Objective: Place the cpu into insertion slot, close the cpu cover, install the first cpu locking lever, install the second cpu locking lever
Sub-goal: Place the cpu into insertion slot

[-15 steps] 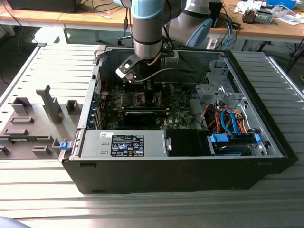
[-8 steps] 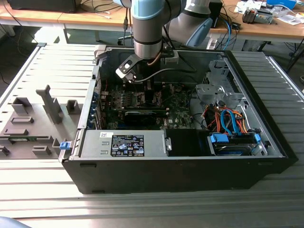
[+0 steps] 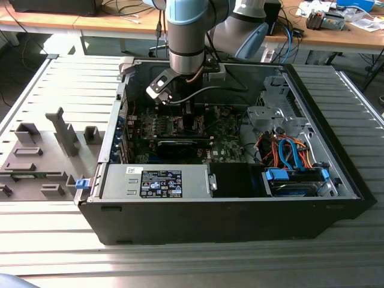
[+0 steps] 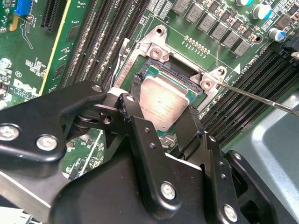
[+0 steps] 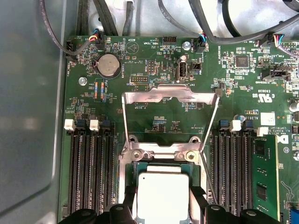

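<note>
The cpu, a thin square chip with a silver-grey metal top, sat over the insertion slot, a small square socket with a metal rim set in the green circuit board. I could not tell whether it was fully seated. I judged it light, stiff and slippery, with a fragile underside, so best held by two opposite edges. The black two-fingered gripper was clenched on the cpu in just that way, its fingertips parted no wider than the chip. The cpu cover, a silvery windowed frame plate, stood open at the socket's right-hand edge in the exterior view. All this lay in the far part of the open black computer case.
</note>
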You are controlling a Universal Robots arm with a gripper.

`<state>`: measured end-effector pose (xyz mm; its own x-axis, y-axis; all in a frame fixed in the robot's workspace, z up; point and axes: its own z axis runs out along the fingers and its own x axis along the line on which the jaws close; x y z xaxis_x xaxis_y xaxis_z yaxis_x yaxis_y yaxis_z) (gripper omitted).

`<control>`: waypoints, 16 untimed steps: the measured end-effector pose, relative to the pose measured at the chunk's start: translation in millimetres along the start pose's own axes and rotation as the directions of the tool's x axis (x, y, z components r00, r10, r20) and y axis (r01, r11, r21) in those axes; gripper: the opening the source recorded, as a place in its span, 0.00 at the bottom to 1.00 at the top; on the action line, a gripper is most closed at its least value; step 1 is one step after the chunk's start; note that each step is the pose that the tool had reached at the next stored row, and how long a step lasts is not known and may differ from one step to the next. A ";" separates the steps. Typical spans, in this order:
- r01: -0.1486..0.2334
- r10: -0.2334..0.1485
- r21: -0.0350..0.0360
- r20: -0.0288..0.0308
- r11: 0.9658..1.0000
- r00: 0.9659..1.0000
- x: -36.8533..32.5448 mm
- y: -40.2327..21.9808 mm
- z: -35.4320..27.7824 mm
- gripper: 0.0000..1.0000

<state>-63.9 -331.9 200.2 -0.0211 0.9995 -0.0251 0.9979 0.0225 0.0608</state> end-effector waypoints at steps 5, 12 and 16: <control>0.000 0.000 0.000 0.000 1.000 1.000 -0.1 0.0 0.0 0.53; 0.000 0.000 0.000 0.000 1.000 1.000 -0.1 0.0 -0.6 0.53; 0.002 -0.002 0.000 -0.001 1.000 1.000 -0.2 0.2 -4.1 0.53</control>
<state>-63.9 -332.0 204.3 -0.0228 0.9994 -0.0244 0.9978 0.0243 0.0609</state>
